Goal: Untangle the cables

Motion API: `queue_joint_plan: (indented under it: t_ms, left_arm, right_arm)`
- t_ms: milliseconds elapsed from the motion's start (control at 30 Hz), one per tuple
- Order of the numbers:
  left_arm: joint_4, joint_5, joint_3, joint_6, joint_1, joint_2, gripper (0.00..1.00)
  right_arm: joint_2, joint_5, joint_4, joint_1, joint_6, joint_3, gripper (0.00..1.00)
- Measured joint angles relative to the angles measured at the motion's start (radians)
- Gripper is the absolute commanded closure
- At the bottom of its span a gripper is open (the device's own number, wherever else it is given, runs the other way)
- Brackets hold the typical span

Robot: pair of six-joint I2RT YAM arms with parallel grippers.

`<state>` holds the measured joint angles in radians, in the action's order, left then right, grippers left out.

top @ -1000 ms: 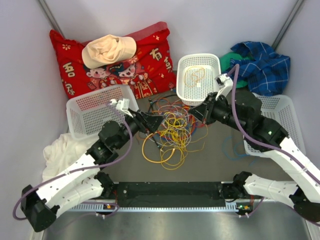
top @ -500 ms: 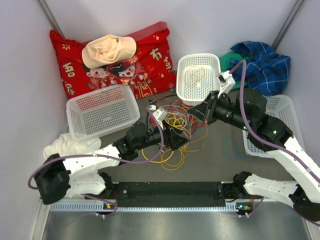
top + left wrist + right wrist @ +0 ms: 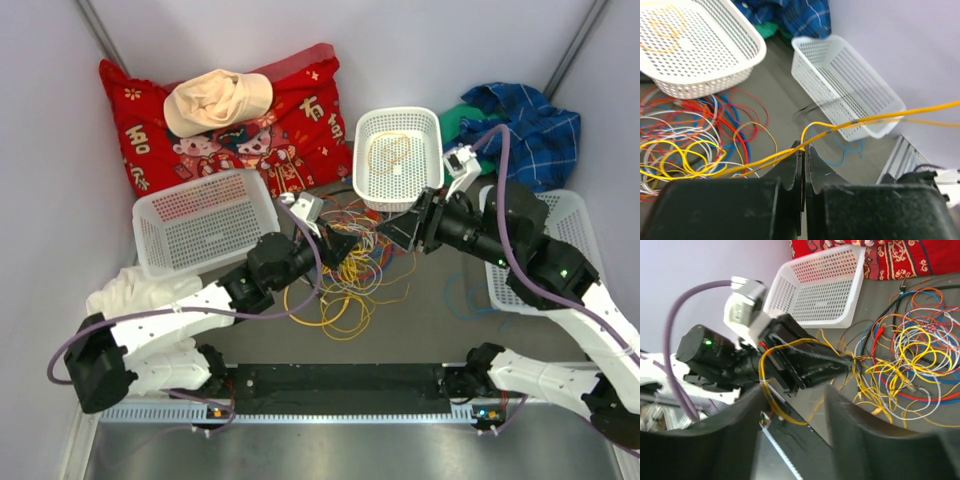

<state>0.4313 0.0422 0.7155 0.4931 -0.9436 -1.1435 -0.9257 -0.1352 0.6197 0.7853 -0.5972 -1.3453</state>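
Cables (image 3: 350,270) sprawl beside a basket (image 3: 372,125) holding one yellow coil (image 3: 390,152); left fingers (image 3: 785,172) pinch a yellow strand (image 3: 890,115), right fingers (image 3: 865,440) spread.

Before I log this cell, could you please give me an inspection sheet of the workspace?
Surface: grey table.
Job's things: cables tangled at centre; yellow loop in middle basket; blue cable apart.
Clutter: red cushion, beige cloth, plaid cloth, white cloth, left basket, right basket.
End effectors: left end effector shut on yellow cable; right end effector open, empty.
Cables: purple hoses along both arms.
Surroundings: pale walls.
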Motion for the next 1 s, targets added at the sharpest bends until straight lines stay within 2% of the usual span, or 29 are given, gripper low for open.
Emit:
queue_joint_plan:
  t_ms: [33, 100, 133, 267, 467, 633, 1000]
  left_arm:
    - [-0.023, 0.013, 0.019, -0.005, 0.002, 0.01, 1.0]
    - [-0.108, 0.057, 0.077, -0.01, 0.013, 0.042, 1.0]
    - [-0.137, 0.071, 0.101, -0.011, 0.02, 0.054, 1.0]
    - [-0.305, 0.136, 0.267, -0.011, 0.064, 0.097, 1.0]
    - [-0.47, 0.16, 0.479, -0.001, 0.082, 0.108, 1.0]
    - [-0.547, 0.153, 0.531, 0.035, 0.082, 0.094, 1.0]
    - [-0.617, 0.084, 0.546, 0.112, 0.082, 0.029, 1.0]
  right_arm:
    - [0.007, 0.009, 0.006, 0.0, 0.0, 0.0, 0.21]
    - [0.026, 0.031, 0.02, 0.0, 0.011, 0.0, 0.11]
    - [0.036, 0.045, 0.026, 0.0, 0.017, 0.0, 0.1]
    - [0.074, 0.085, 0.032, 0.0, 0.033, 0.01, 0.11]
    - [0.121, 0.086, -0.005, 0.0, 0.046, 0.11, 0.17]
    - [0.126, 0.056, -0.059, 0.0, 0.05, 0.183, 0.24]
    - [0.095, -0.016, -0.232, 0.0, 0.036, 0.304, 0.27]
